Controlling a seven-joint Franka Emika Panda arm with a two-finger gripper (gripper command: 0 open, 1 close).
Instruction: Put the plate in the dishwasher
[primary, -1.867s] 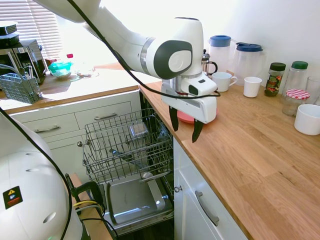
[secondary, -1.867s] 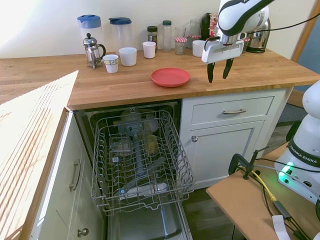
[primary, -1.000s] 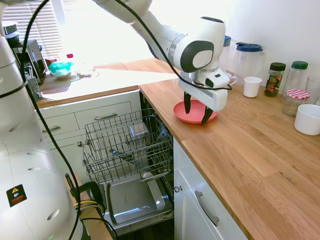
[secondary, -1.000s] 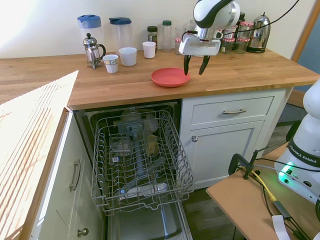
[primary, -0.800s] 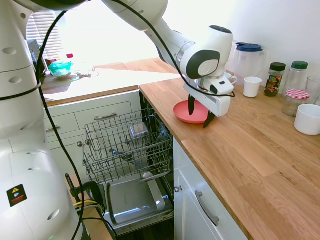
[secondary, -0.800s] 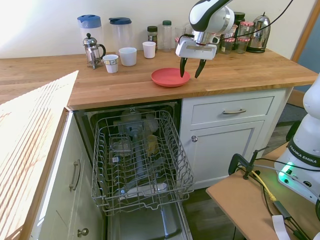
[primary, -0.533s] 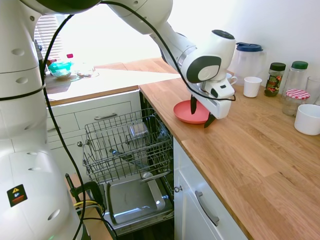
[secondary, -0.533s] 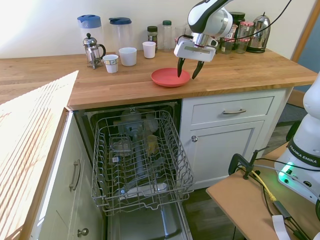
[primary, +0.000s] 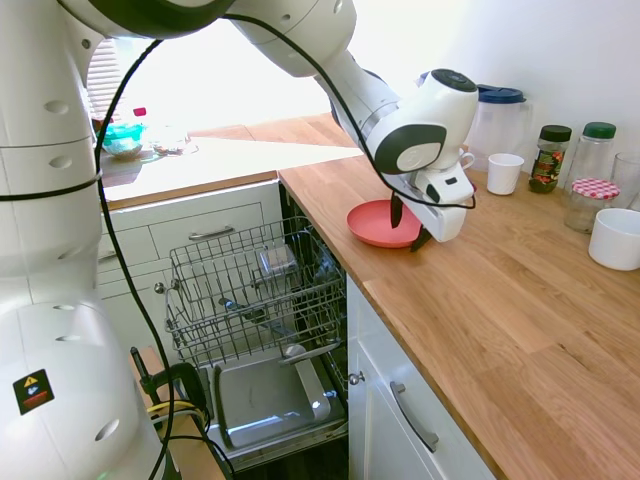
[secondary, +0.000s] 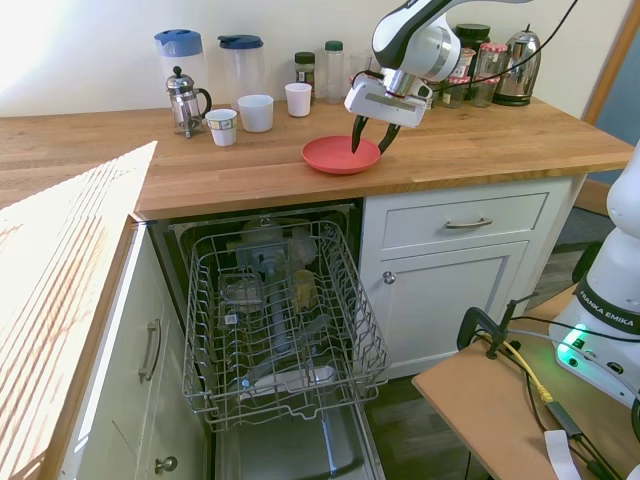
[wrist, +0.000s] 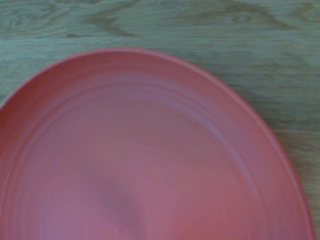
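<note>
Since the earlier frames the arm has swung in from the right end of the tabletop (secondary: 250, 170) and dropped the hand (secondary: 366, 138) right onto the near-right rim of the plate (secondary: 338, 155), tilted, with the fingers spread and nothing between them yet.

Working outward from the plate as the landmark: below and in front of it, the dishwasher (secondary: 283, 330) stands open with its wire rack (secondary: 280, 320) pulled all the way out, already holding a few things. The plate itself sits flat on the wood, close to the front edge, just above the rack. Up close in the wrist view it fills nearly the whole picture (wrist: 145, 150), so the hand is over it. Behind the plate, well apart, are the white cups (secondary: 256, 112), the french press (secondary: 182, 98) and the two jugs (secondary: 178, 55).

What I'd worry about: that plate is shallow and lies flat, so one finger has to get under or around the rim. If the fingers close on top instead, it'll probably just skid across the wood, maybe toward the edge and off. A pinch on only the lip might also let it swing or slip out on the way down to the rack.
</note>
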